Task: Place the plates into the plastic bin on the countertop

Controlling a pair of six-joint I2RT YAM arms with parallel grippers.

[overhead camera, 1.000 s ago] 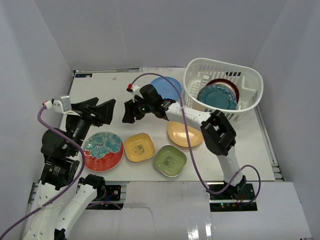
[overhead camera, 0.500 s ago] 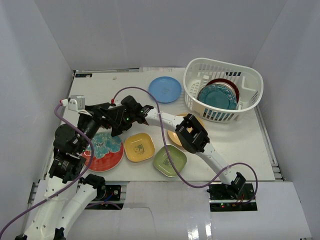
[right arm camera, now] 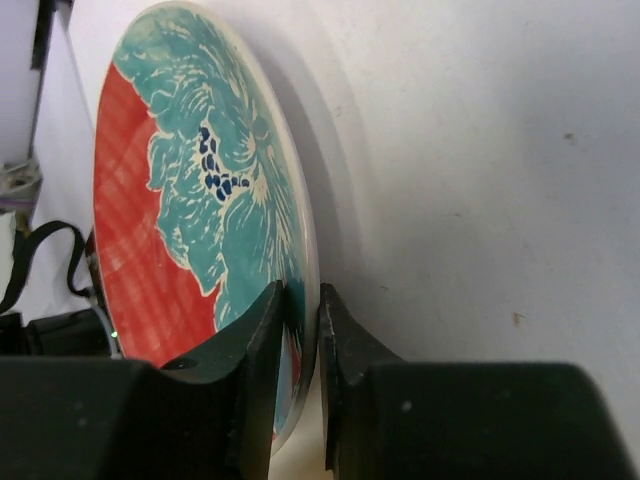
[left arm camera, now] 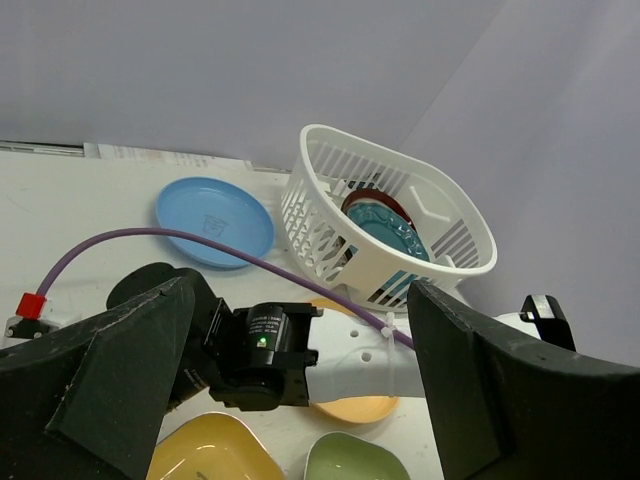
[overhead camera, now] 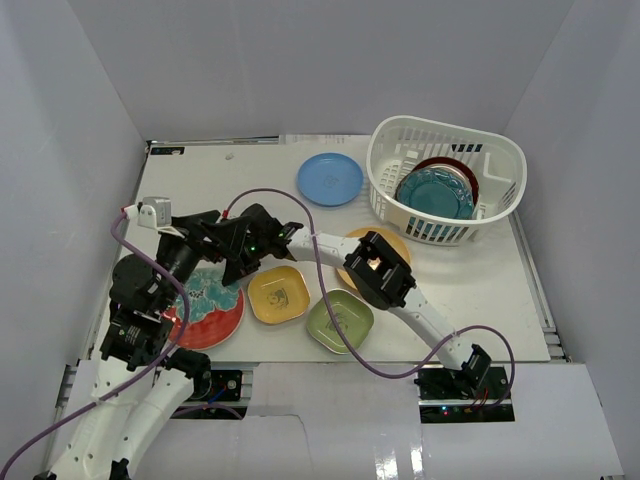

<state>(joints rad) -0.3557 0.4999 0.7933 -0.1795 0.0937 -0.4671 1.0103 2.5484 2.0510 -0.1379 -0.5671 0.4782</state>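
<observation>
The red plate with a teal flower (overhead camera: 200, 310) (right arm camera: 190, 220) lies at the front left of the countertop (overhead camera: 200, 175). My right gripper (overhead camera: 232, 272) (right arm camera: 302, 300) reaches across and is shut on its right rim, one finger over the face and one under. My left gripper (overhead camera: 212, 238) (left arm camera: 300, 300) hovers wide open just above the right wrist, holding nothing. The yellow plate (overhead camera: 278, 294), green plate (overhead camera: 340, 320) and orange plate (overhead camera: 390, 250) sit near the front, the orange one partly under the right arm. A light blue plate (overhead camera: 330, 178) (left arm camera: 214, 207) lies further back.
The white plastic bin (overhead camera: 445, 135) (left arm camera: 400, 250) stands at the back right with a teal plate (overhead camera: 435, 193) and a maroon-rimmed plate (overhead camera: 455, 168) leaning inside. A purple cable (overhead camera: 300, 250) loops along the right arm. Pale walls close in the countertop.
My right arm swung left from near the light blue plate to the red plate, and its jaws closed on the rim. The left arm shifted slightly forward and stayed open.
</observation>
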